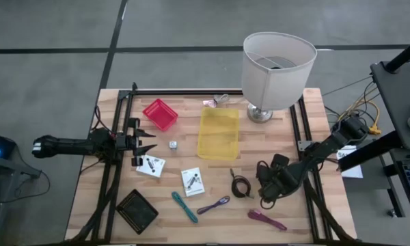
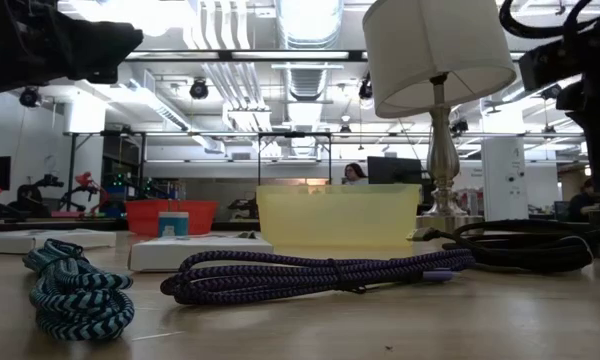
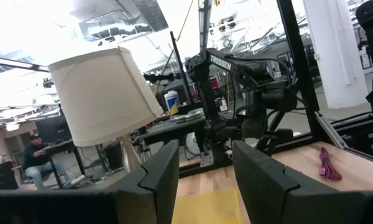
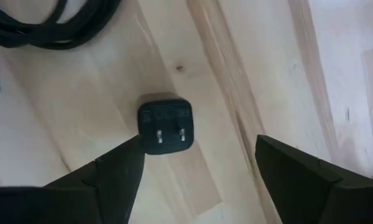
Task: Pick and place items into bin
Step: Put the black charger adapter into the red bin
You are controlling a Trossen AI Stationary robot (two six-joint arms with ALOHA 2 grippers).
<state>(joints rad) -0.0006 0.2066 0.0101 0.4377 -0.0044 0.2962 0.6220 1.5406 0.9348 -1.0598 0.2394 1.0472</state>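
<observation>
My right gripper [image 1: 264, 199] hangs open right of the table's middle, pointing down. In its wrist view [image 4: 199, 149] a small black plug cube [image 4: 165, 132] lies flat on the wood between the fingers, close to one finger and untouched. The coiled black cable [image 1: 241, 186] lies just left of it. My left gripper [image 1: 147, 144], open [image 3: 205, 180], hovers level at the table's left side, pointing right. On the table lie a teal cable [image 1: 184, 206], a purple one [image 1: 214, 204], a magenta one [image 1: 266, 219], two white cards [image 1: 150, 165] [image 1: 193, 180] and a grey cube [image 1: 172, 144].
A yellow bin [image 1: 218, 132] stands mid-table and a red bin [image 1: 160, 113] to its far left. The white-shaded lamp [image 1: 277, 68] stands at the far right. A black tray [image 1: 137, 210] sits near the left near corner. Dark frame rails run along both table sides.
</observation>
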